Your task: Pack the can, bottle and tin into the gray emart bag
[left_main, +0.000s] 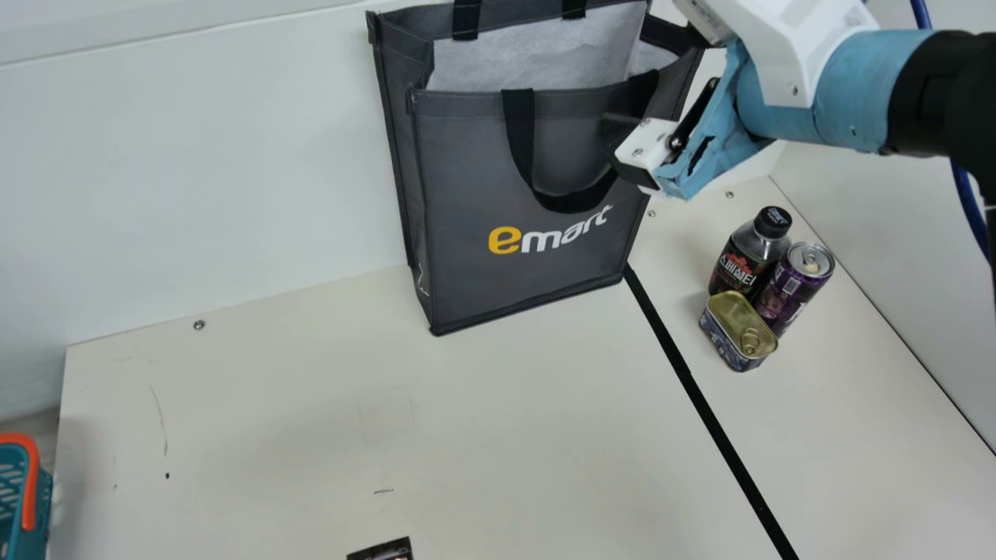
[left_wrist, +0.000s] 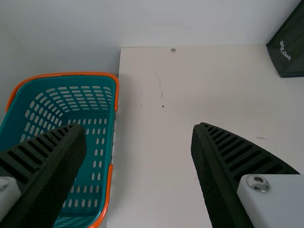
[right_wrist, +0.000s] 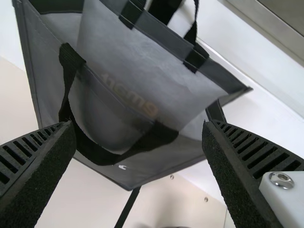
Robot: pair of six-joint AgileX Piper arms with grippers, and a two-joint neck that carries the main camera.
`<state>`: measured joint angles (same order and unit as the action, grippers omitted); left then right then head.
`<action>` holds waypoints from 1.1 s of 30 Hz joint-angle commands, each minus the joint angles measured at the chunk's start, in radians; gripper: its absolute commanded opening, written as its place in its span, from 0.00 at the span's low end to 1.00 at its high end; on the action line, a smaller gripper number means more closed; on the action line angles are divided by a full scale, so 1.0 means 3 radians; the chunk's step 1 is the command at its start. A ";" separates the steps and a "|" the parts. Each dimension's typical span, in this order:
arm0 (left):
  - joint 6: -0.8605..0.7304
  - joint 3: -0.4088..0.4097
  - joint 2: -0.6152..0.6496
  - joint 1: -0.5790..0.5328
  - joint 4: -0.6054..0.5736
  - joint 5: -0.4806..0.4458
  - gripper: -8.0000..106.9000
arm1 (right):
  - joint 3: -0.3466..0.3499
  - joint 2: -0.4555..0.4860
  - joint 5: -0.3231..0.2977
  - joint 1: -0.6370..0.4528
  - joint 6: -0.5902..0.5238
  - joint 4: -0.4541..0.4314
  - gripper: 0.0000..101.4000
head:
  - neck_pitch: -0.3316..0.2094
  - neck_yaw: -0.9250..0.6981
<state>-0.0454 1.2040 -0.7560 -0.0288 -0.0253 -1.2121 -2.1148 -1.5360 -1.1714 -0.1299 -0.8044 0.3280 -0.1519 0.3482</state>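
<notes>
L claw [left_wrist: 138, 127] & R claw [left_main: 625, 75] spread wide, R nr bag [left_main: 467, 171]; can [left_main: 786, 292], bottle [left_main: 735, 260], tin [left_main: 731, 341] grouped on table [left_main: 272, 412].

The gray emart bag [left_main: 467, 155] stands upright at the back of the cream table [left_main: 272, 428], pale lining showing at its open mouth, one black handle [left_main: 520, 140] drooping over its front. My right gripper [left_main: 632, 82] is at the bag's right side. Right of the black tape line [left_main: 716, 424], the black-capped bottle [left_main: 747, 253] and purple drink can [left_main: 794, 288] stand close together, with the rectangular pull-ring tin [left_main: 735, 330] just in front. At the left edge is a teal basket [left_main: 12, 498] with an orange handle [left_main: 30, 482]
</notes>
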 commanded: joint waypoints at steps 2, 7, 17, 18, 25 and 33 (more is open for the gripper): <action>0.0000 0.0000 0.0000 0.0000 0.0000 0.0000 0.85 | -0.0114 -0.0078 -0.0039 0.0013 -0.0112 0.0031 0.90 | -0.0076 0.0003; 0.0000 0.0000 0.0000 0.0000 0.0000 0.0000 0.85 | -0.0302 -0.0225 -0.0110 0.0040 -0.0254 0.0072 0.90 | -0.0076 0.0003; 0.0000 0.0000 0.0000 0.0000 0.0000 0.0000 0.85 | -0.0557 -0.0511 -0.0162 0.0127 -0.0466 0.0102 0.90 | -0.0076 0.0003; 0.0000 0.0000 0.0000 0.0000 0.0000 0.0000 0.85 | -0.0575 -0.0537 -0.0162 0.0135 -0.0486 0.0105 0.90 | -0.0076 0.0003; 0.0000 0.0000 0.0000 0.0000 0.0000 0.0000 0.85 | -0.0725 -0.0740 -0.0162 0.0188 -0.0613 0.0102 0.90 | -0.0076 0.0003; 0.0000 0.0000 0.0000 0.0000 0.0000 0.0000 0.85 | -0.0865 -0.0956 -0.0162 0.0238 -0.0754 0.0099 0.90 | -0.0076 0.0003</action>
<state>-0.0454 1.2040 -0.7560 -0.0288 -0.0253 -1.2121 -2.3708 -1.8152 -1.2204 -0.0605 -1.0275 0.3584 -0.1519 0.3467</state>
